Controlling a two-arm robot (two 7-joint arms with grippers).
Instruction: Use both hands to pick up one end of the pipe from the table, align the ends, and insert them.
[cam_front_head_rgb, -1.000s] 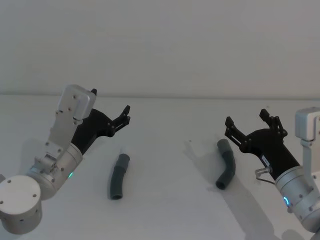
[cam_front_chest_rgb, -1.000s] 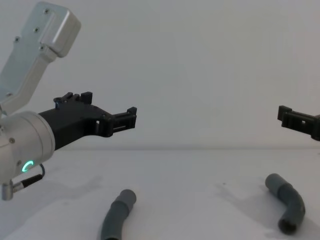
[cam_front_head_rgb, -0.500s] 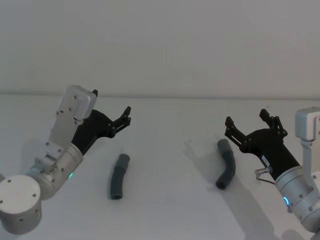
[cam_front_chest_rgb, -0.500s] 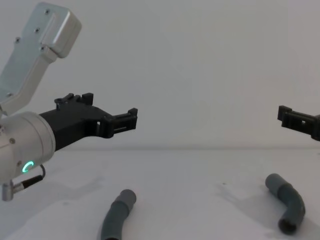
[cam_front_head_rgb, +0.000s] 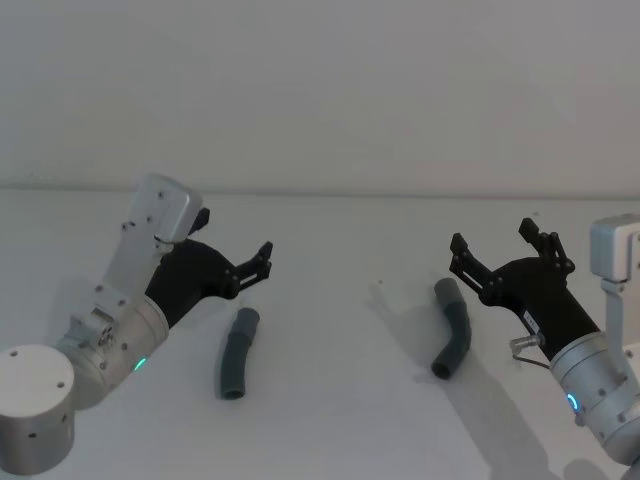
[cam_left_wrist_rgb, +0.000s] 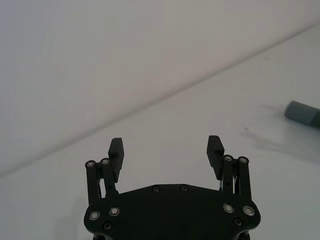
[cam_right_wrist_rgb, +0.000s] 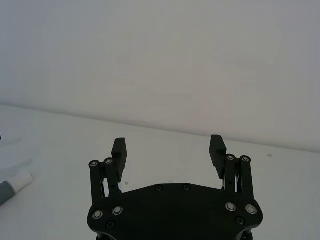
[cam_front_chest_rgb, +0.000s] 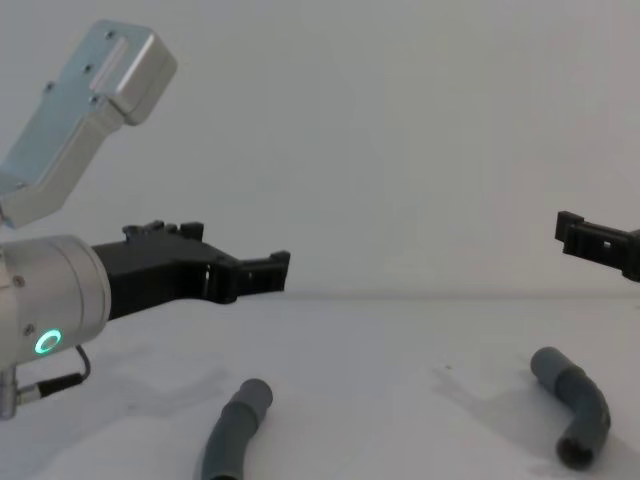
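Two dark grey pipe pieces lie well apart on the white table (cam_front_head_rgb: 340, 420), beneath two released, empty pincers.
The left piece (cam_front_head_rgb: 238, 353) runs about 12 to 6, slightly bowed. The right piece (cam_front_head_rgb: 452, 340) is kinked, its far end toward 11 and its open near end toward 7. The left pincer (cam_left_wrist_rgb: 165, 147) hovers at the left piece's 12, the right pincer (cam_front_head_rgb: 493, 237) at the right piece's 2, cut off by the chest view's edge.

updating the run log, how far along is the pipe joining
Nothing done yet: the left pipe piece and right pipe piece lie apart on the table. In hand: left gripper and right gripper hover open and empty above it. Left: grasp the ends, align, insert.
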